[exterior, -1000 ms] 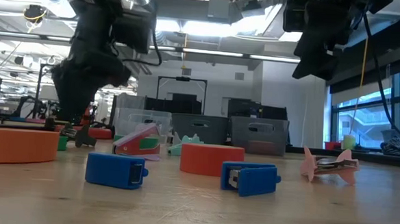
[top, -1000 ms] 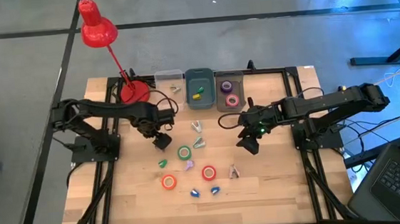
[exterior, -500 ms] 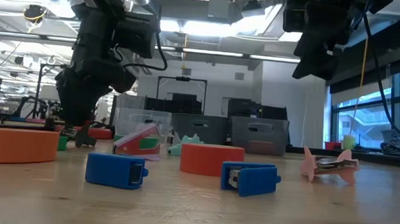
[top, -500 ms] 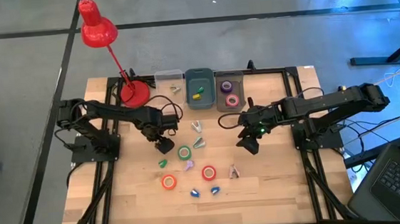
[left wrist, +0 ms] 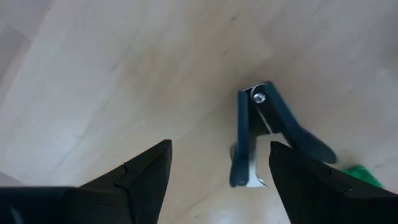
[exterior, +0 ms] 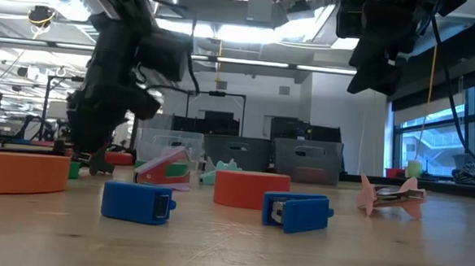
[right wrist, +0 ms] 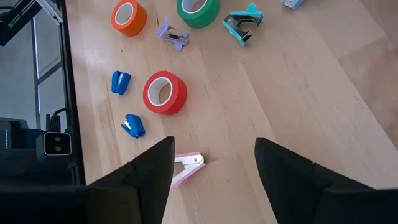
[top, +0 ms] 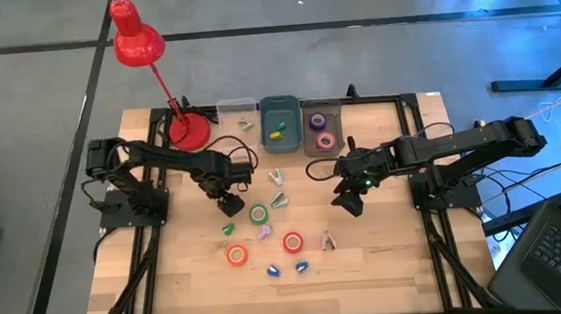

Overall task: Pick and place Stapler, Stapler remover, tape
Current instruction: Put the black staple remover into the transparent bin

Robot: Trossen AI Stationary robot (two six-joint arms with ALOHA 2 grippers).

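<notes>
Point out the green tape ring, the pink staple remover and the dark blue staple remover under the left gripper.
green tape ring point(right wrist: 198, 10): right wrist view, outer green band.
pink staple remover point(right wrist: 186, 167): right wrist view, upper pink handle.
dark blue staple remover point(left wrist: 244, 143): left wrist view, straight blue arm.

No readable text, labels, brand marks, numbers or signs in any view. Nothing legible on the worktop or on the items lying on it, and the room behind it shows no lettering that can be made out.
</notes>
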